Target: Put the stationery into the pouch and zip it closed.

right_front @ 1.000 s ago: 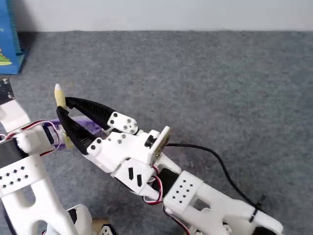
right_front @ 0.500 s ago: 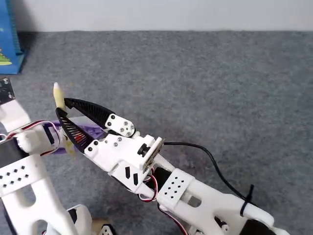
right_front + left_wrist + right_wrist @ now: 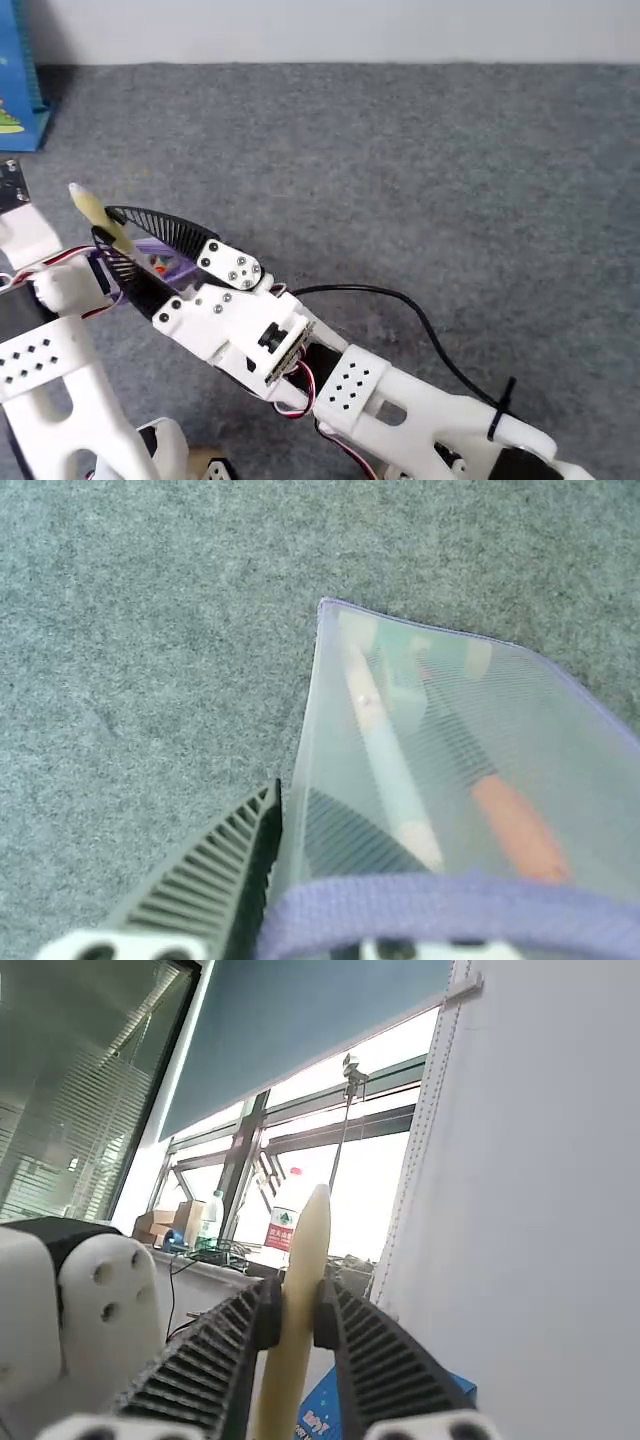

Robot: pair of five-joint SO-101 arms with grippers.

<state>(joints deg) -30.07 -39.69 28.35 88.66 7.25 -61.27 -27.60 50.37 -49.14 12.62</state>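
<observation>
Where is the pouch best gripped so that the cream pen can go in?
On the purple zip band at the mouth of the pouch, coming from the open end with the jaws pinching one wall only. The band looks firmer than the limp mesh below it, and a one-wall hold should leave the mouth free for the cream pen.

Soft, even light covered the carpet [image 3: 450,180] around the right gripper [image 3: 100,225], with only faint shadow beneath it. Behind that gripper the windows [image 3: 330,1160] glared white, leaving its 2 fingers [image 3: 380,1360] dark beside the pen [image 3: 300,1280]. Ahead of the left gripper [image 3: 292,800], the pouch [image 3: 450,760] glowed pale.
</observation>
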